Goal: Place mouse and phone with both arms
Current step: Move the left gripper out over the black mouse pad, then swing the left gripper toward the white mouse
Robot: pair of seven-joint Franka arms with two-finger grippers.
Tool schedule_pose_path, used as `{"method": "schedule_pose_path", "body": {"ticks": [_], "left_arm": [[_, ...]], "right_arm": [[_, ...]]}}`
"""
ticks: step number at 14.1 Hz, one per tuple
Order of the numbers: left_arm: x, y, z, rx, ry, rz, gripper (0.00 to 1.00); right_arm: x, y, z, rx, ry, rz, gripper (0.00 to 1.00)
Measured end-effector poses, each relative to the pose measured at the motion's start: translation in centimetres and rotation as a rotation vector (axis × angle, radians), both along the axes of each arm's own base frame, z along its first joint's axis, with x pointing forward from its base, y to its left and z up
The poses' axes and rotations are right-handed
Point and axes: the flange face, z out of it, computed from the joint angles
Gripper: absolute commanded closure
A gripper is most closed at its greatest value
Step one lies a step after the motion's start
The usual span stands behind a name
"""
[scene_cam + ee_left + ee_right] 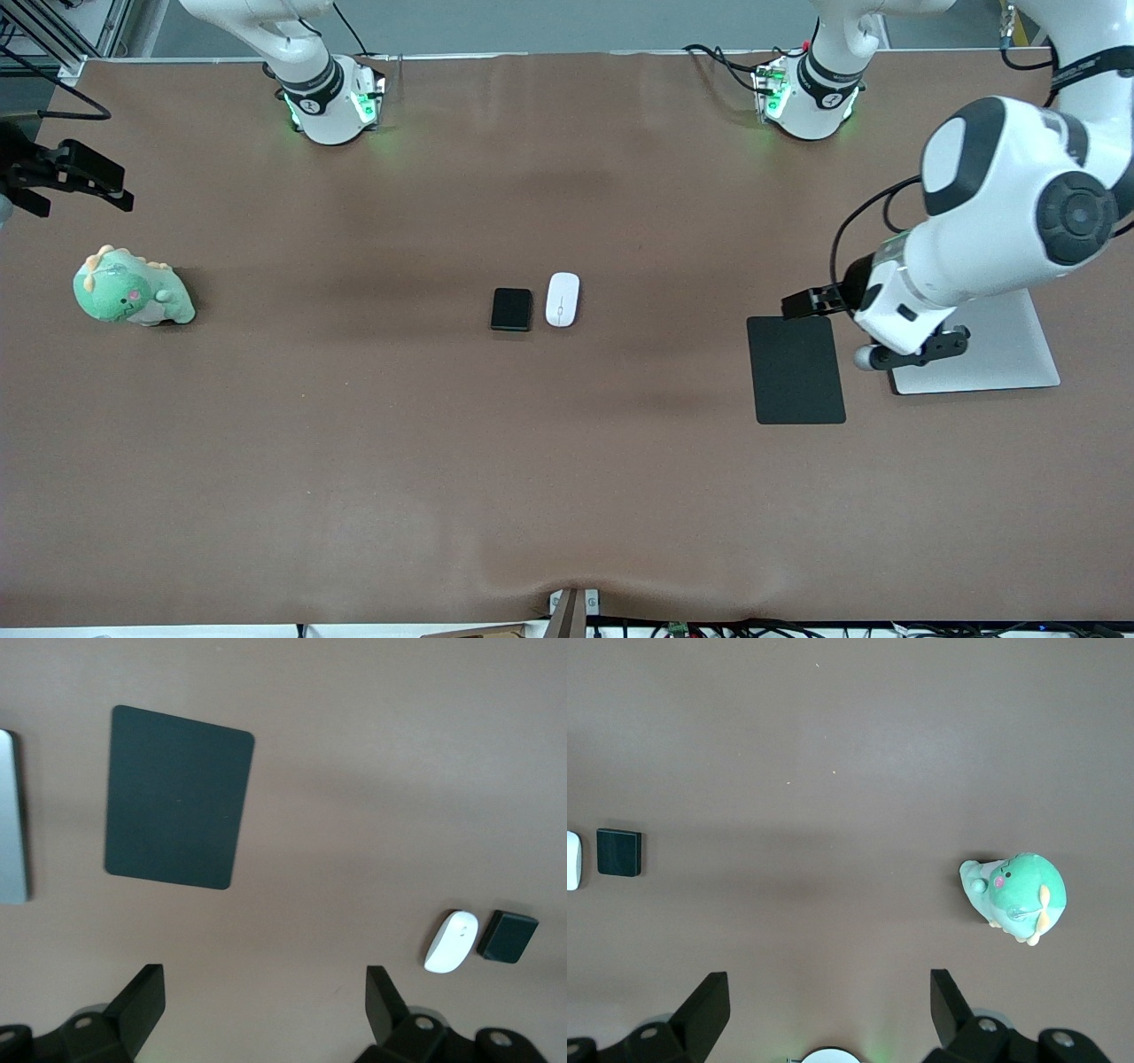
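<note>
At the middle of the brown table (567, 487) we see the mouse (563, 299) lying flat, and we take it as our landmark. Just beside the mouse, toward the right arm's end of the table, lies the phone (512, 309), close but not touching it. Well apart from the mouse, toward the left arm's end, lies a black mat (796, 369), and just beside the mat, farther still from the mouse, rests a silver slab (1019, 354). Our left gripper (877, 332) hangs in the air over the table near the mat, its fingers (142, 997) spread wide with nothing between them. Well apart from the mouse toward the right arm's end sits a green plush dinosaur (131, 289). Our right gripper (75, 182) hovers over the table's edge at that end, near the dinosaur, its fingers (709, 1001) likewise released and empty.
</note>
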Motion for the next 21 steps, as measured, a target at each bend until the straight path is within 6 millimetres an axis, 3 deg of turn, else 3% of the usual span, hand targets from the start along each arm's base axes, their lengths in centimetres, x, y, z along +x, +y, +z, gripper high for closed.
{"method": "schedule_pose_path", "body": {"ticks": [8,11,15,21], "left_arm": [[-2.0,-7.0,-3.5,-0.017,-0.087,-0.052,0.0],[-2.8,-9.1,-3.7,-0.023,-0.103,-0.083,0.0],[-3.9,-11.2,-4.2,-0.026,-0.111,-0.077,0.0],[-5.8,-14.9,-5.0,-0.031,-0.12,-0.042,0.0]], "right_arm": [[0.1,0.6,-0.2,0.0,0.005,0.013,0.0],[0.1,1.7,-0.2,0.0,0.005,0.033,0.0],[0.1,1.3,-0.2,0.0,0.004,0.026,0.0],[0.2,2.4,-0.4,-0.001,0.005,0.046,0.0]]}}
